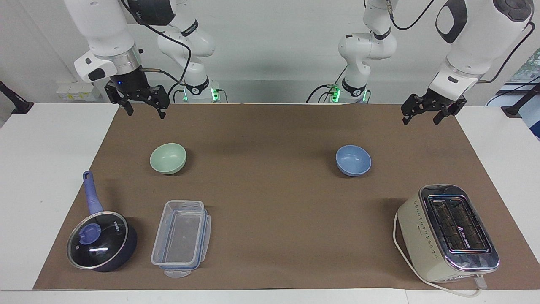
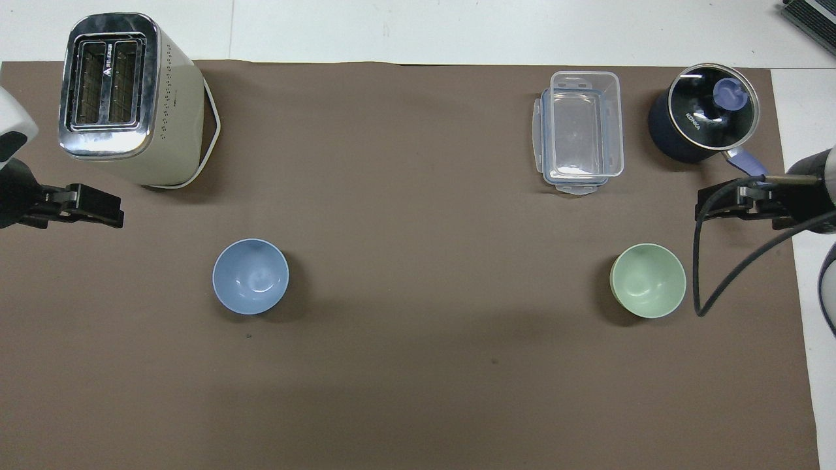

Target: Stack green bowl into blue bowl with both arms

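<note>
Nothing is stacked yet. My right end effector (image 1: 144, 106) and left end effector (image 1: 427, 113) hang up high, fingers apart, holding nothing. The green bowl (image 1: 168, 158) and blue bowl (image 1: 353, 160) sit well apart on the worktop (image 1: 270, 202).

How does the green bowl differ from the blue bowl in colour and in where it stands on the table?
The green bowl is pale mint; the blue bowl is periwinkle. The green bowl stands toward the right arm's end of the table, with the clear container farther from the robots; the blue bowl stands toward the left arm's end, with the toaster farther out. Both are upright, empty, alike in size, and equally near the robots.
</note>
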